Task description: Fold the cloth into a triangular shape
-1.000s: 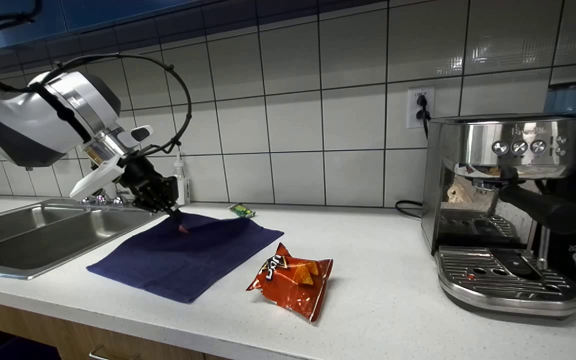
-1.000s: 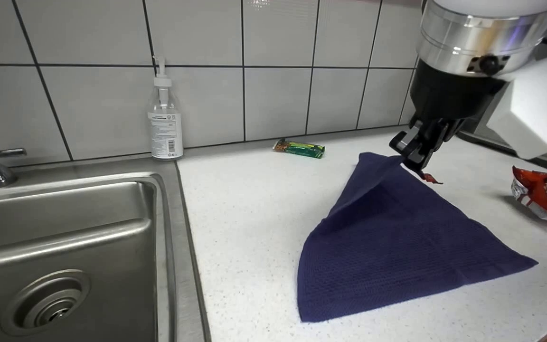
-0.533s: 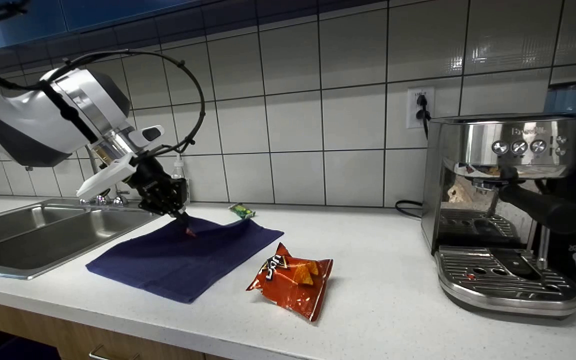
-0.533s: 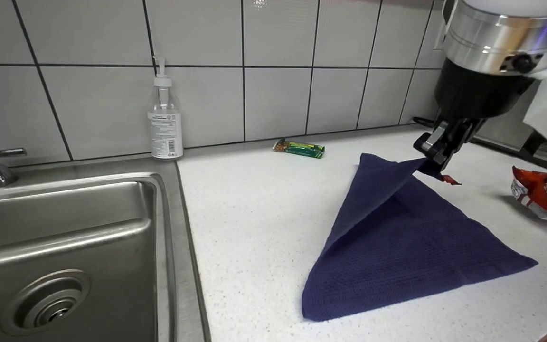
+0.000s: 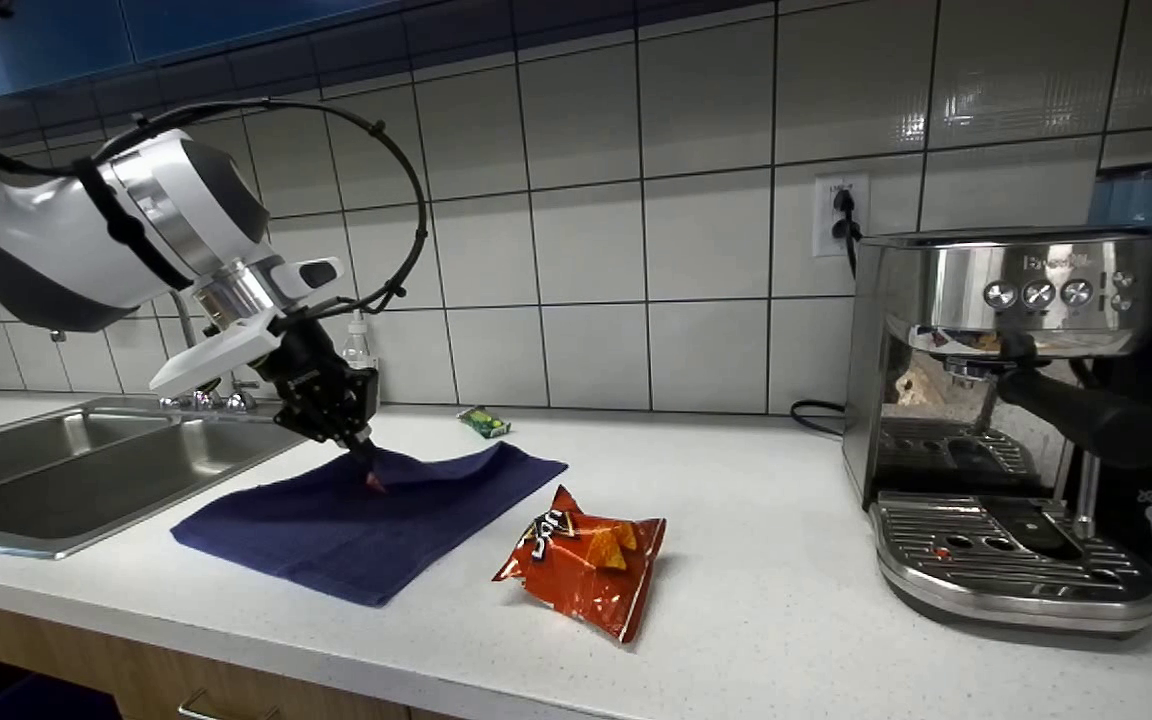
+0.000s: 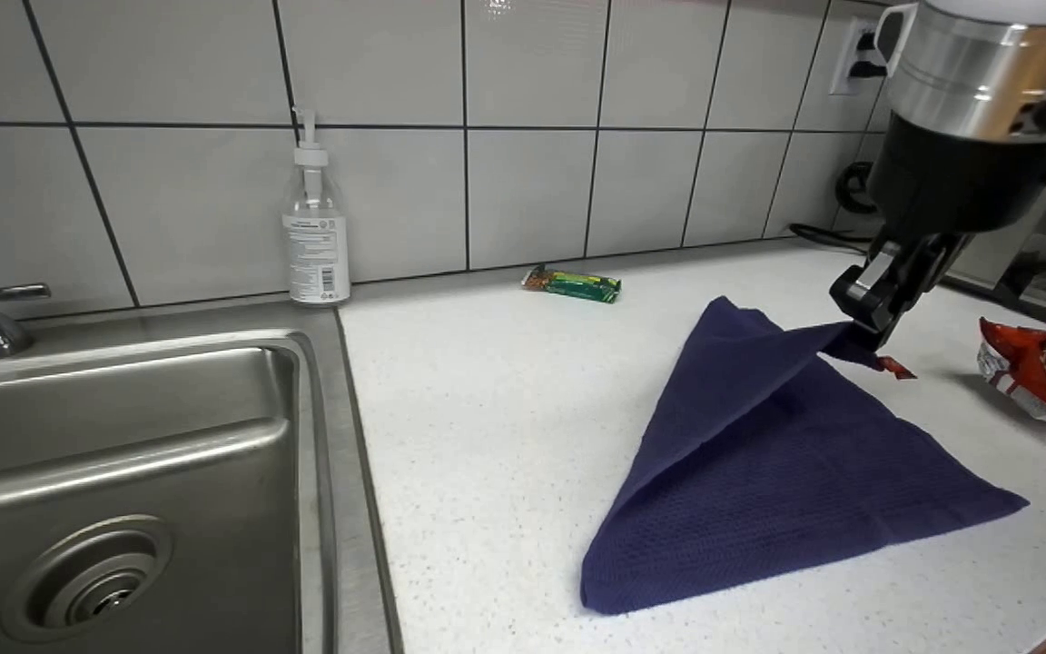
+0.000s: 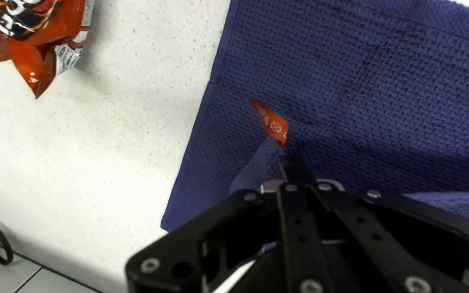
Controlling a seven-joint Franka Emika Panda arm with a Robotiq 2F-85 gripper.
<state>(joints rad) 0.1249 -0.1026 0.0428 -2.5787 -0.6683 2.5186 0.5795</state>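
I see the pincer (image 6: pixel 870 336) clenched on a raised flap of the navy cloth (image 6: pixel 804 490), red tab (image 7: pixel 274 124) at its tip; remainder on white surface (image 6: pixel 459 436), right of steel sink (image 6: pixel 315 500), left of Doritos bag (image 6: pixel 1045 374).

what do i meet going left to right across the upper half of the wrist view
Orange-red snack packet → speckled counter → cloth → small orange-red scrap showing in front of the cloth → more cloth toward the right edge.
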